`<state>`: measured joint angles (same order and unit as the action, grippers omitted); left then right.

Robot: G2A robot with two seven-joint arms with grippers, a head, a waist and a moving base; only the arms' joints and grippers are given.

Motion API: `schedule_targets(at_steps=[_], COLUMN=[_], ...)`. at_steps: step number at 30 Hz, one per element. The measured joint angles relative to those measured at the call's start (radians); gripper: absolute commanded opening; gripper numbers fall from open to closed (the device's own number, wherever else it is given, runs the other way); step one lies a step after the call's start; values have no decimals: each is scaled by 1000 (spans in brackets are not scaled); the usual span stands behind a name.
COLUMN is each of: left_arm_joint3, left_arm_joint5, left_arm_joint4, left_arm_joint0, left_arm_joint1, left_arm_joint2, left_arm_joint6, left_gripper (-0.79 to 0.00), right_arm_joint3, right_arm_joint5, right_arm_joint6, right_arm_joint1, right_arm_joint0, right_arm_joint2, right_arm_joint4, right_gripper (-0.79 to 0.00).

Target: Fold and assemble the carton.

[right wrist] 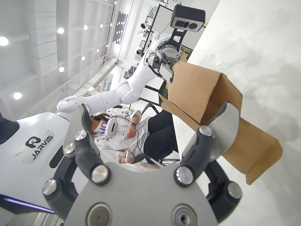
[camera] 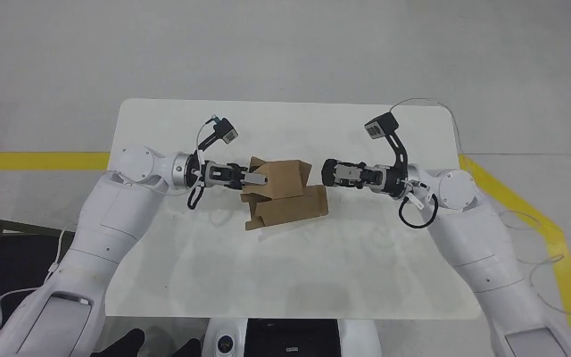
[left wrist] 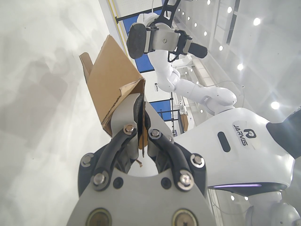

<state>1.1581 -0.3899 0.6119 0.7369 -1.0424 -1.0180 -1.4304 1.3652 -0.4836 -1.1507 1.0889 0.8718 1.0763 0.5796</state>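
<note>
Just beside the right tool (camera: pixel 326 172), left tool (camera: pixel 260 178) clamps carton (camera: pixel 287 189).

right gripper (right wrist: pixel 155 106): its two fingers stand wide apart, with nothing held between them.
table-side finger (right wrist: pixel 224 123): this grey finger lies in front of the open end of the carton; I cannot tell whether it touches the cardboard.
carton (right wrist: pixel 195 90): brown cardboard, partly opened into a box shape, above the white surface and near its edge.
long flap (right wrist: pixel 256 152): it stretches from the carton toward the camera and passes behind the table-side finger.
left gripper (right wrist: pixel 169 72): farther off, at the far side of the carton, closed on the cardboard edge there.
table (right wrist: pixel 258 36): white and smooth, with soft grey shadows beside the carton.
</note>
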Motion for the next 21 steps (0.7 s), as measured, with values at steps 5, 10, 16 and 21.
schedule_targets(at_steps=[5, 10, 16, 21], left_arm_joint3=[13, 28, 31, 32], left_arm_joint5=[14, 25, 28, 30], left_arm_joint4=[32, 48, 55, 60], left_arm_joint0=[5, 8, 10, 10], left_arm_joint1=[0, 0, -1, -3], left_arm_joint2=[-6, -12, -15, -17], left_arm_joint6=[-15, -25, -28, -29], left_gripper=[-785, -785, -785, -785], right_arm_joint3=[-32, -67, -104, -132], right_arm_joint5=[-10, -28, -41, -41], right_arm_joint6=[-25, -34, -55, -70], right_arm_joint1=[12, 30, 47, 60], right_arm_joint0=[-17, -39, -64, -79], right_arm_joint2=[-30, -70, -104, -125], right_arm_joint4=[35, 70, 101, 122], right_gripper=[0, 0, 0, 0])
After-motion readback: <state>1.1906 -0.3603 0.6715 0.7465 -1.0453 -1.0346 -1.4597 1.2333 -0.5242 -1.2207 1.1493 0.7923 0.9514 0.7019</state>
